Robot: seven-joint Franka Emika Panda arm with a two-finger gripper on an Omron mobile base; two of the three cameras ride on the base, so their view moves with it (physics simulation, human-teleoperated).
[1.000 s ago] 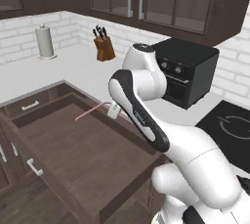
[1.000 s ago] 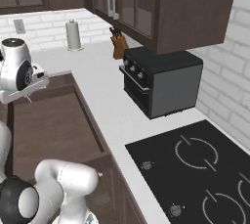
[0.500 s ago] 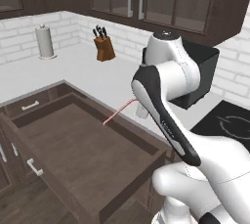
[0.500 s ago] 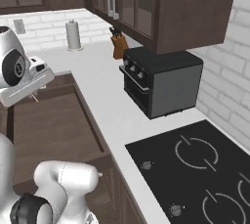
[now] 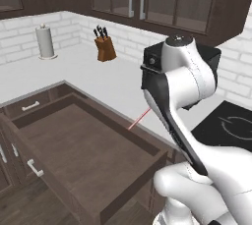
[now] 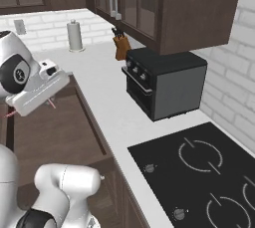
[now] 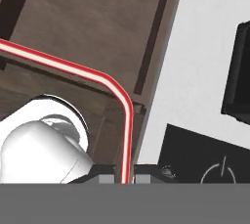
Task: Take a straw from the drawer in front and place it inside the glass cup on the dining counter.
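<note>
The straw (image 7: 128, 120) is held pinched between the two fingers of the gripper (image 7: 127, 179), which are pressed together on it at the bottom of the hand view. From the grip the red-and-white stem runs upward, bends, and continues off to the left edge over the brown wood below. In the left base view a thin red length of the straw (image 5: 139, 119) is seen sticking out from behind the white arm, slanting down to the left above the far right corner of the drawer (image 5: 83, 145). In the right base view a short red piece (image 6: 51, 103) shows just under the hand, and what seems to be another red tip shows at the far left edge, though it is too small to be sure.

The drawer is pulled wide open, and its dark-brown floor is bare. The white worktop (image 5: 103, 79) runs along its far and right sides. On it, a paper towel roll (image 5: 45, 42) stands at the far left and a knife block (image 5: 104, 48) further right, both against the brick wall. A black oven (image 6: 162, 82) sits on the worktop near the black hob (image 6: 204, 172)
</note>
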